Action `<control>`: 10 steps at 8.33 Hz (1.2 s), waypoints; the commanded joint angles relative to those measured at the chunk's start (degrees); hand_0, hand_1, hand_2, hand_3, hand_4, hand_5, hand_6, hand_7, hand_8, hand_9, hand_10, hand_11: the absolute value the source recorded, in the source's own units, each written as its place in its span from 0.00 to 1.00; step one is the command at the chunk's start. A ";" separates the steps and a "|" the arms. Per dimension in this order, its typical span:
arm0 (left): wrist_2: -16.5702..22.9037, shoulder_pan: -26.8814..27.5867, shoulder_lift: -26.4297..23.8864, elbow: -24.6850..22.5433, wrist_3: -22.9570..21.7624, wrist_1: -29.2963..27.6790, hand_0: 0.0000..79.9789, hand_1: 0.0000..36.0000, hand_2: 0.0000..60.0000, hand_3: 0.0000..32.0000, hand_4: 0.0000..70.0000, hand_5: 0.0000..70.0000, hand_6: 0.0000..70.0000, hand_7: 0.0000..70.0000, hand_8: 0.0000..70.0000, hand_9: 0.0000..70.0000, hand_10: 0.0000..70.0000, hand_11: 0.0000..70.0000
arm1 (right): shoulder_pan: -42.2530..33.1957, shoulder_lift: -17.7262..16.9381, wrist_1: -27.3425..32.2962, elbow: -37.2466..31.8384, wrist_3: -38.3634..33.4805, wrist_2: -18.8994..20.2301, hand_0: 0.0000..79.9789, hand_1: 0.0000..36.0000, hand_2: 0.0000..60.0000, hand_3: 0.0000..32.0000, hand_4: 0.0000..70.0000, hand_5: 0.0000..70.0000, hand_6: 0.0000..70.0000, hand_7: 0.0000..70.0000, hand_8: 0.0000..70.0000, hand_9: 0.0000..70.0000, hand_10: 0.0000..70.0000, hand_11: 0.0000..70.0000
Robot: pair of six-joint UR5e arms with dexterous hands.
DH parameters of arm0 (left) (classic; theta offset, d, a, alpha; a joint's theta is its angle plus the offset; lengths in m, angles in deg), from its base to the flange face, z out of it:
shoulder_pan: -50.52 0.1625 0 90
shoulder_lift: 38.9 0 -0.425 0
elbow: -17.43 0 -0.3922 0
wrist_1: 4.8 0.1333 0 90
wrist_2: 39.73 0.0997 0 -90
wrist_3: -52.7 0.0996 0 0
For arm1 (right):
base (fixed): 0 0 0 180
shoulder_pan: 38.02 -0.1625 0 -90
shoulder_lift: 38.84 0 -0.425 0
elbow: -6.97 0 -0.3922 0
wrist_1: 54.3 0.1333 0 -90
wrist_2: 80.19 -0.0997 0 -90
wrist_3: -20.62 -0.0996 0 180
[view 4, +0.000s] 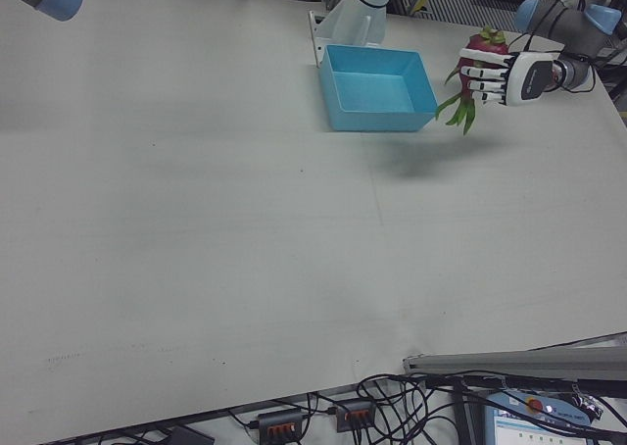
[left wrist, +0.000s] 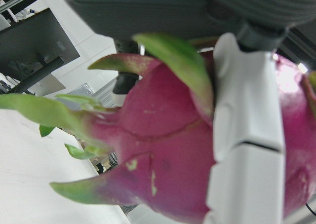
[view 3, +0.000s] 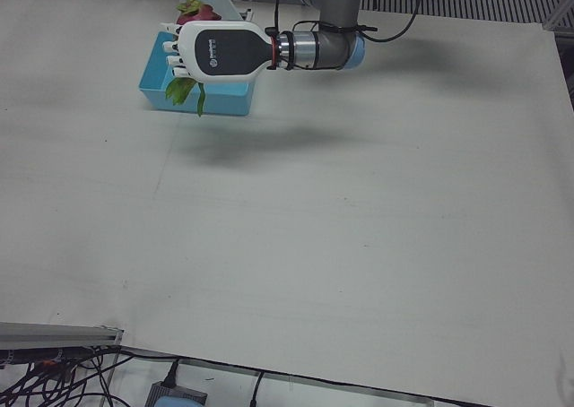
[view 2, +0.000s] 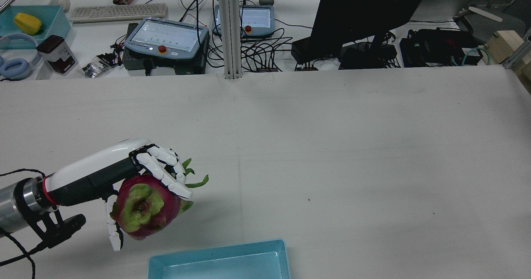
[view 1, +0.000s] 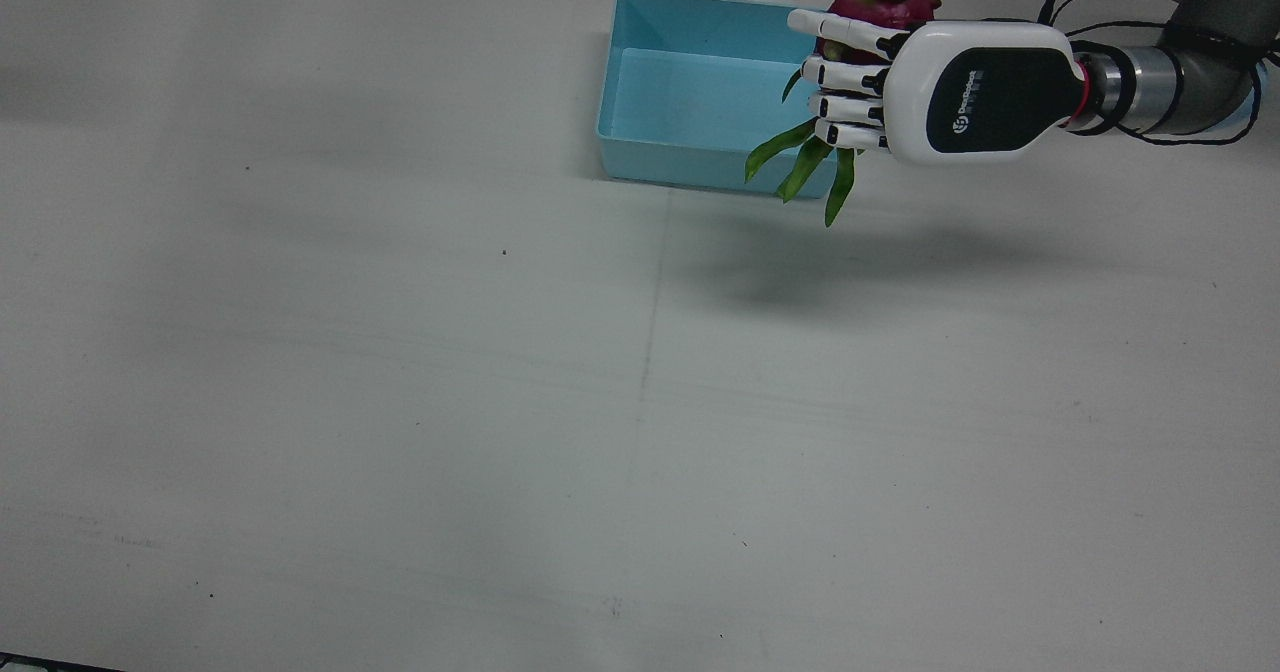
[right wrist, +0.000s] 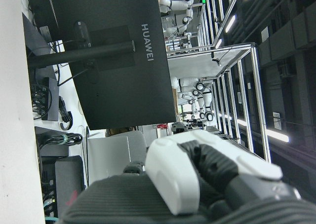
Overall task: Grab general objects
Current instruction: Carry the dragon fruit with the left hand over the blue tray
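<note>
Dragon fruit (view 2: 145, 207) held beside seemingly empty blue bin (view 1: 690, 102).

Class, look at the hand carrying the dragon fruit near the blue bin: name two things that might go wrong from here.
1. The left hand holds the dragon fruit in the air beside the blue bin, not over it; an early release would probably land it on the table.
2. Its green scales hang loose and might catch the bin's rim.

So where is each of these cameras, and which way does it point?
Front: overhead, looking down; left hand, tray.
Rear: behind robot, facing desks; dragon fruit.
Left-front: operators' side; left arm.
Right-front: same side; whole table.
Left hand: close on fruit.
Right hand: on the hand itself; monitor.
Front and rear both show tray and fruit.
</note>
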 commanded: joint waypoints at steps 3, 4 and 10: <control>-3.54 12.70 -0.36 -2.09 6.48 1.16 1.00 0.44 0.05 0.00 1.00 0.30 0.99 0.65 0.85 1.00 0.80 1.00 | 0.00 0.00 0.00 0.00 0.01 0.00 0.00 0.00 0.00 0.00 0.00 0.00 0.00 0.00 0.00 0.00 0.00 0.00; -3.63 14.20 -0.36 -2.27 7.27 1.07 1.00 0.45 0.05 0.00 1.00 0.30 0.99 0.64 0.84 1.00 0.79 1.00 | 0.00 0.00 0.00 0.00 0.01 0.00 0.00 0.00 0.00 0.00 0.00 0.00 0.00 0.00 0.00 0.00 0.00 0.00; -5.04 21.25 -0.27 -2.18 8.95 -2.88 1.00 0.45 0.01 0.00 1.00 0.26 0.98 0.61 0.82 1.00 0.74 1.00 | 0.00 0.00 0.00 0.00 0.01 0.00 0.00 0.00 0.00 0.00 0.00 0.00 0.00 0.00 0.00 0.00 0.00 0.00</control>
